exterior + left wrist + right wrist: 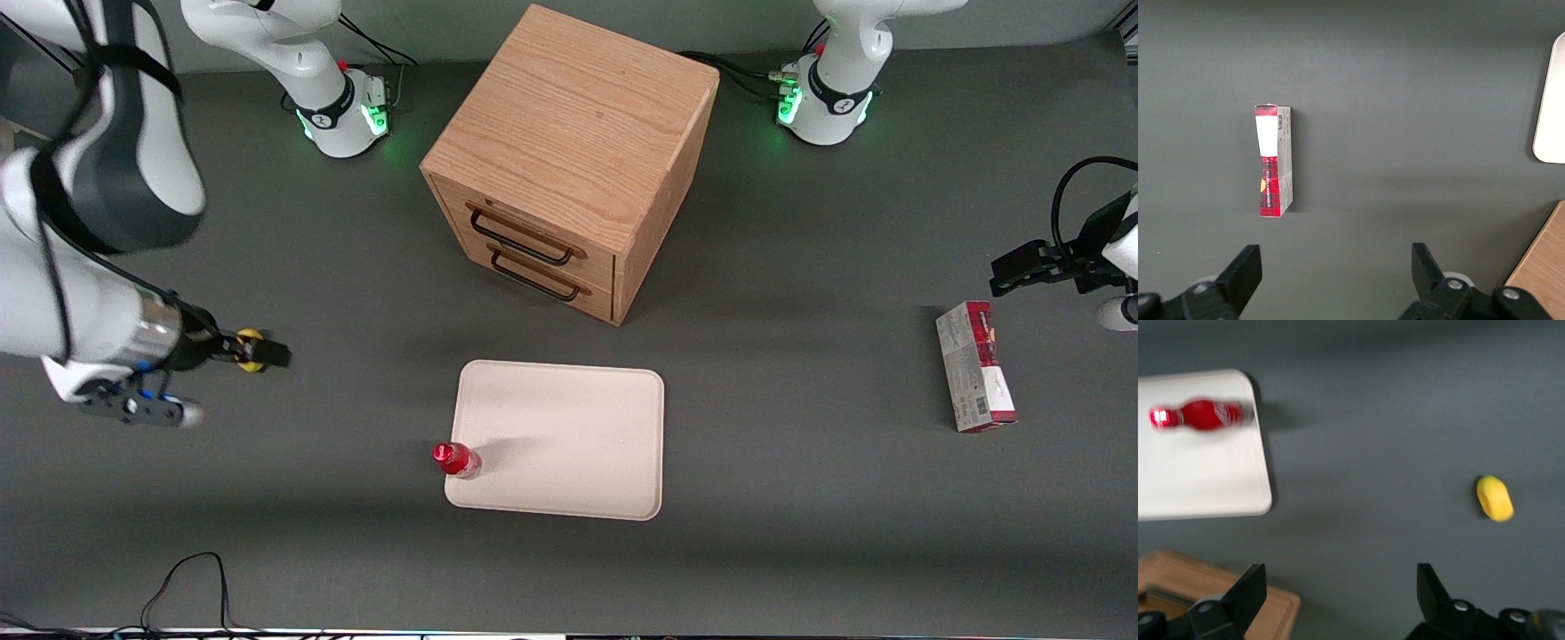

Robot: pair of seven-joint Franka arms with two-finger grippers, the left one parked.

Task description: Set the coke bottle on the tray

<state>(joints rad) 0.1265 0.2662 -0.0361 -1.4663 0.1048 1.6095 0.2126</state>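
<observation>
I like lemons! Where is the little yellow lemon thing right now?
The small yellow lemon-shaped object lies on the dark grey table toward the working arm's end, below and to one side of the open black gripper, apart from the cream rectangular tray.

The coke bottle (457,460) is bright red with white lettering; the tray (569,427) is pale cream-pink. The gripper (1338,600), high over the table's working-arm end, has black fingers spread wide. A lemon (1494,498) is yellow, the table (800,498) dark grey.
</observation>
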